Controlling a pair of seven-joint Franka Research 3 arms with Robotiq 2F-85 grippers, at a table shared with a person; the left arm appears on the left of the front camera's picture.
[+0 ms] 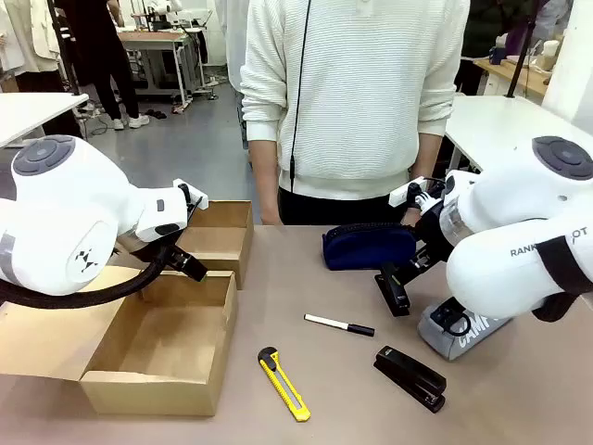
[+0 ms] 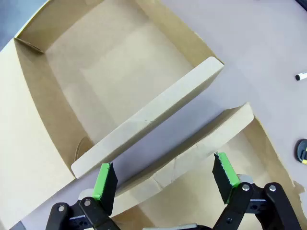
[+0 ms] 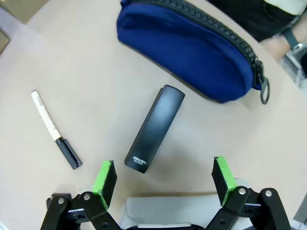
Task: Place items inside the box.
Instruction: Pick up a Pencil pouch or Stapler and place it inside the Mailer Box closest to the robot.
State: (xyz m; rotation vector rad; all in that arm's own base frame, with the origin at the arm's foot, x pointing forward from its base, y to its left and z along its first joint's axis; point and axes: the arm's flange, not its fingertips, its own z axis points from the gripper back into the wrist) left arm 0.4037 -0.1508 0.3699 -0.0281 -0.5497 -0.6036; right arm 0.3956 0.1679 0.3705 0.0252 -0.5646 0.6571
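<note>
**Right pincer stands over a stapler; left pincer waits over the box**

The left gripper (image 2: 164,173) hangs with its jaws wide apart and nothing between them. Just ahead of its fingertips lie the turned-out flaps of the box (image 2: 57,57), and the bare inside of the box opens beyond them. None of the items is near this pincer.

The right gripper (image 3: 164,173) is likewise spread wide and holds nothing. In its own view the white black-capped marker (image 3: 53,130) lies outside its left finger, clear of the gap. The black stapler (image 3: 156,128) lies flat on the table below the gap, a little toward the left finger. Its long axis runs away from the pincer, slanting toward the right finger's side as it goes. Its far end stops just short of the navy zip pouch (image 3: 192,52), which lies beyond it and to the right. The grey pouch (image 3: 168,211) sits close under the pincer's base.

By my reading the right arm is by far the nearer to this stapler. The jaws would close almost across its narrow width, so a slight turn of the wrist and a straight descent should serve. The carry to the box then goes leftward.
</note>
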